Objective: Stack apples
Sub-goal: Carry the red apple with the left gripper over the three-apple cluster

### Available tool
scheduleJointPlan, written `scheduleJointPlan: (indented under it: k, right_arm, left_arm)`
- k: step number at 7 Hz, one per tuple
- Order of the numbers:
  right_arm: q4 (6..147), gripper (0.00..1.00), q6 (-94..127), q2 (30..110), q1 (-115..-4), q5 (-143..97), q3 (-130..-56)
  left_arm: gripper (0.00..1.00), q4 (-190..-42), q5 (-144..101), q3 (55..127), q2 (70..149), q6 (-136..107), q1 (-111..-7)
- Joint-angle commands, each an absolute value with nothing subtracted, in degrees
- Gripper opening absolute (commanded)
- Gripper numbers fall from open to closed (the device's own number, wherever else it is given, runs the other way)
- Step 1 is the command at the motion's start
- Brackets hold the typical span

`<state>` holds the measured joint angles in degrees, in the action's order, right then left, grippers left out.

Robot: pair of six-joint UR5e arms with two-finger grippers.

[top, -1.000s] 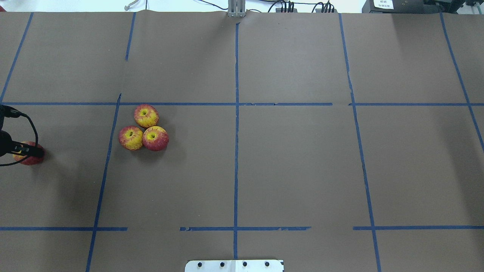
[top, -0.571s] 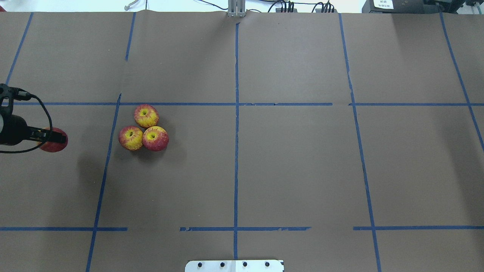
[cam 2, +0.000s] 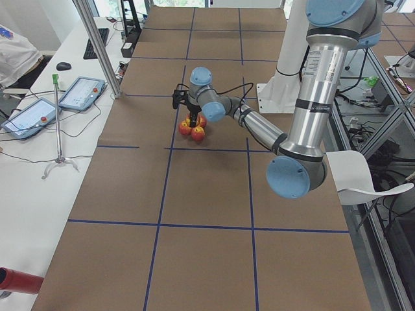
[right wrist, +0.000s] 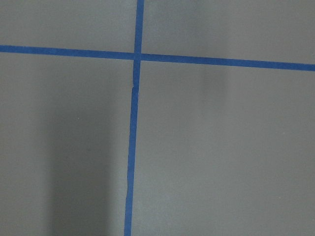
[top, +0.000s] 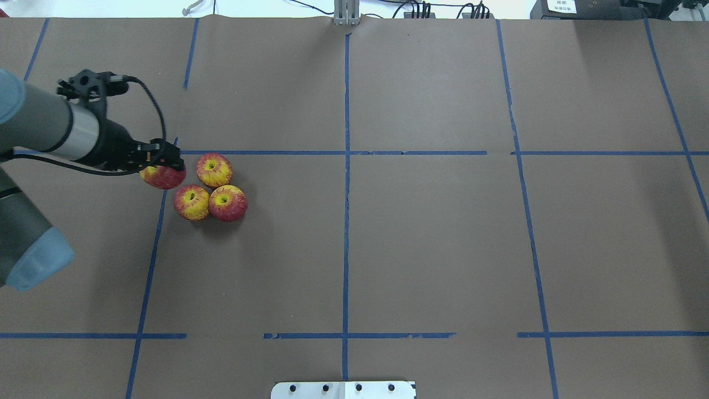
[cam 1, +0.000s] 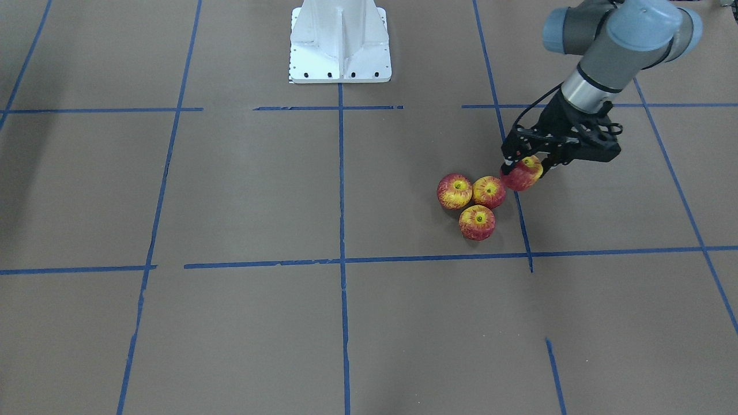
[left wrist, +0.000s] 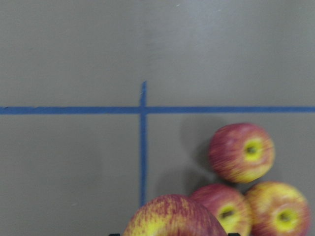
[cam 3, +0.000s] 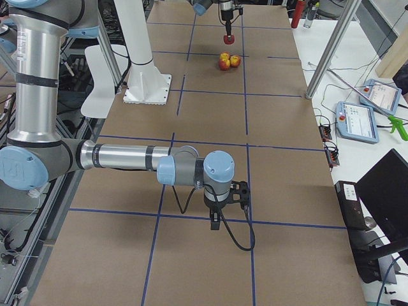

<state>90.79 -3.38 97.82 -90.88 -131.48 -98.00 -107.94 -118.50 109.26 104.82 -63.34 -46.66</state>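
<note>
Left claw (top: 166, 164), clenched on the fourth apple (top: 160, 177), had carried it in from the counter's (top: 421, 233) left edge to hover just beside the three touching apples (top: 227, 203), so capping them looked next; right claw was empty, though whether it was open or closed couldn't be told.

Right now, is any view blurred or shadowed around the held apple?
Left wrist view: slightly soft, the held apple cropped at the bottom edge. Overhead view: sharp, but the left gripper hides part of it. Front view: crisp, even light, faint shadows.

Robotics lab workbench.
Brown paper table (top: 432, 249) gridded in blue tape (top: 346, 221); teach pendants (cam 2: 81, 92) sit on the white side bench (cam 2: 26, 168).
</note>
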Motion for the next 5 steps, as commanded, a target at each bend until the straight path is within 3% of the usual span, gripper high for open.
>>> scheduleJointPlan:
  k: [1,5]
  right_arm:
    - [90.8,1.0,-3.3,97.8,-90.9,-131.5,-98.0]
    - [90.8,1.0,-3.3,97.8,-90.9,-131.5,-98.0]
  left_arm:
    - [0.0,-101.3,-117.6,106.8,110.6,-64.2,-43.2]
    - [0.0,-101.0,-113.1,104.7,110.8,-64.0,-42.6]
